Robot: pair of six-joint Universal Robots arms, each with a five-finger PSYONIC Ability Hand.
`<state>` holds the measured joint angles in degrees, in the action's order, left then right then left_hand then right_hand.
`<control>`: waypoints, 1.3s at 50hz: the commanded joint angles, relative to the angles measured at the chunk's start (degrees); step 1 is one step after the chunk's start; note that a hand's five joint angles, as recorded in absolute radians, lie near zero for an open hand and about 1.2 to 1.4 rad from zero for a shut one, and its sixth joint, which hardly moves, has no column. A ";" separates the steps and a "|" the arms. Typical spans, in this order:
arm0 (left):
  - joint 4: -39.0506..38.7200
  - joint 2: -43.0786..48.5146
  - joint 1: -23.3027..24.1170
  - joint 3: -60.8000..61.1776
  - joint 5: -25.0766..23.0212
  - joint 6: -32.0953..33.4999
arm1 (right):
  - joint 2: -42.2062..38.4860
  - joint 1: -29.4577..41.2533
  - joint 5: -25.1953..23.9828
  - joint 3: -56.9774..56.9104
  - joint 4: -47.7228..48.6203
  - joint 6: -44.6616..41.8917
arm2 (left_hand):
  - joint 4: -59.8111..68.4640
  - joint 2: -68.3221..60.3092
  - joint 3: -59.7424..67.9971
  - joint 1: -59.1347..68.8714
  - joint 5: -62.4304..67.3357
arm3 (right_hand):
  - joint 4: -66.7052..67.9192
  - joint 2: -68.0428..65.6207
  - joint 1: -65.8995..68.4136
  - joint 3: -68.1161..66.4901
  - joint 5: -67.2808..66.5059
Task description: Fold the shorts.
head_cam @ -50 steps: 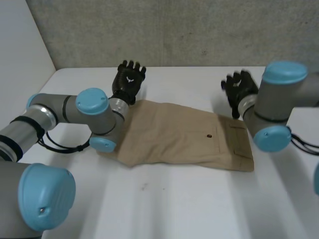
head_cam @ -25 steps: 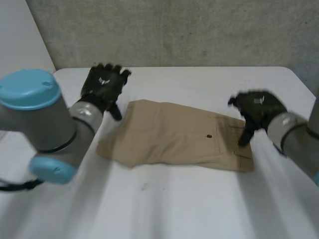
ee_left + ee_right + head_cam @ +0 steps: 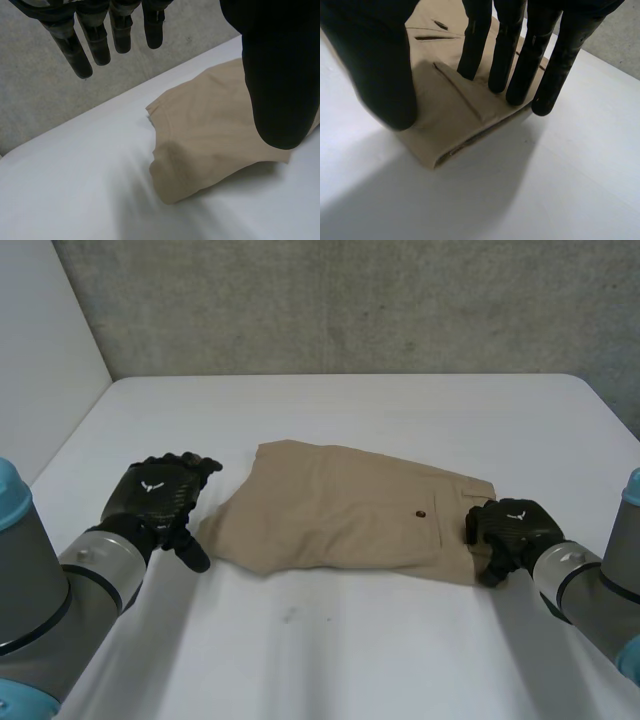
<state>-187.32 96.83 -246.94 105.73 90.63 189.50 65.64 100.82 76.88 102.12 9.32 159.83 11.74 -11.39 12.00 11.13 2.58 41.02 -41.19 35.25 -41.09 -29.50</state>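
Note:
Tan shorts [image 3: 350, 510] lie folded lengthwise across the white table [image 3: 350, 640], waistband end at the right, leg end at the left. My left hand [image 3: 155, 495] hovers just left of the leg end [image 3: 210, 140], apart from it, with straight spread fingers [image 3: 100, 40] and nothing in them. My right hand [image 3: 510, 525] rests on the near corner of the waistband end [image 3: 450, 115]. Its fingertips [image 3: 515, 65] touch the cloth beside a pocket slit. Its thumb [image 3: 380, 65] stands apart over the corner, and no cloth is pinched.
A small dark button [image 3: 420, 512] shows near the back pocket. A grey concrete wall [image 3: 350, 300] runs behind the table's far edge. White tabletop lies bare in front of the shorts and at both sides.
Both hands have swung from the far side of the shorts toward me. The left one now hangs beside the leg end. The right one came down onto the waistband corner, its fingers bending inward.

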 commanded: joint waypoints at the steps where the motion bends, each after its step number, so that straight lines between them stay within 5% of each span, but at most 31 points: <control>1: -1.20 -0.15 0.05 0.80 0.16 -0.10 | -1.65 -0.28 0.46 -1.40 2.54 -0.31 | -1.74 1.39 -2.00 -1.13 -2.58 | 38.98 -38.81 44.75 -38.91 -40.50; 10: -1.03 -0.85 0.05 0.97 0.33 -0.18 | 2.38 -6.68 0.81 -1.84 0.26 -3.72 | -1.74 1.39 -2.00 -1.13 -2.58 | 38.98 -38.81 44.75 -38.91 -40.50; 18: -0.94 -4.37 -0.30 2.03 0.25 -0.27 | 6.96 -14.25 0.55 -10.53 -14.50 -20.42 | -1.74 1.39 -2.00 -1.13 -2.58 | 38.98 -38.81 44.75 -38.91 -40.50; 28: -0.94 -5.25 -0.65 2.91 0.33 -0.27 | 2.84 -0.12 0.46 -27.32 -20.14 -20.00 | -1.74 1.39 -2.00 -1.13 -2.58 | 38.98 -38.81 44.75 -38.91 -40.50; 34: -1.03 -5.34 -0.48 2.99 0.33 -0.27 | -3.66 18.33 -0.42 -34.35 -19.52 -20.61 | -1.74 1.39 -2.00 -1.13 -2.58 | 38.98 -38.81 44.75 -38.91 -40.50; 40: -1.11 -5.43 -0.21 2.99 0.33 -0.27 | -11.66 28.19 -4.80 -34.80 -19.61 -21.14 | -1.74 1.39 -2.00 -1.13 -2.58 | 38.98 -38.81 44.75 -38.91 -40.50; 43: -1.20 -5.34 -0.12 2.99 0.33 -0.27 | -13.78 30.04 -7.18 -33.75 -19.96 -21.66 | -1.74 1.39 -2.00 -1.13 -2.58 | 23.51 -23.34 29.27 -23.44 -25.02; 45: -1.29 -5.34 -0.04 2.73 0.25 -0.27 | -14.22 30.49 -7.89 -32.69 -19.87 -22.10 | -1.74 1.39 -2.00 -1.13 -2.58 | -19.82 19.99 -14.06 19.89 18.30; 52: -2.43 -3.50 0.31 -0.95 0.07 0.08 | -9.04 29.26 -8.42 -32.95 -18.82 -15.44 | -1.74 1.39 -2.00 -1.13 -2.58 | -31.02 31.19 -25.25 31.09 29.50; 56: -3.84 0.45 1.72 -6.75 0.07 0.08 | -3.95 24.08 -7.80 -33.31 -16.89 -2.27 | -1.36 1.01 -1.62 -0.75 -2.20 | -31.02 31.19 -25.25 31.09 29.50; 61: -3.31 10.36 8.20 -20.43 0.25 -0.18 | 1.07 18.54 -6.05 -33.74 -16.00 14.16 | -0.35 0.01 -0.62 0.26 -1.20 | -31.02 31.19 -25.25 31.09 29.50; 65: -0.86 20.11 14.36 -30.45 0.16 -0.45 | -1.73 16.52 -2.54 -34.19 -17.67 14.55 | 0.66 -1.01 0.40 1.27 -0.18 | -31.02 31.19 -25.25 31.09 29.50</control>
<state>-190.68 104.23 -240.66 89.49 90.83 189.41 65.31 120.95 70.38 68.51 -7.04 168.88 11.74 -11.40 12.00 11.13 2.60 13.29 -12.88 11.53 -12.29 -4.01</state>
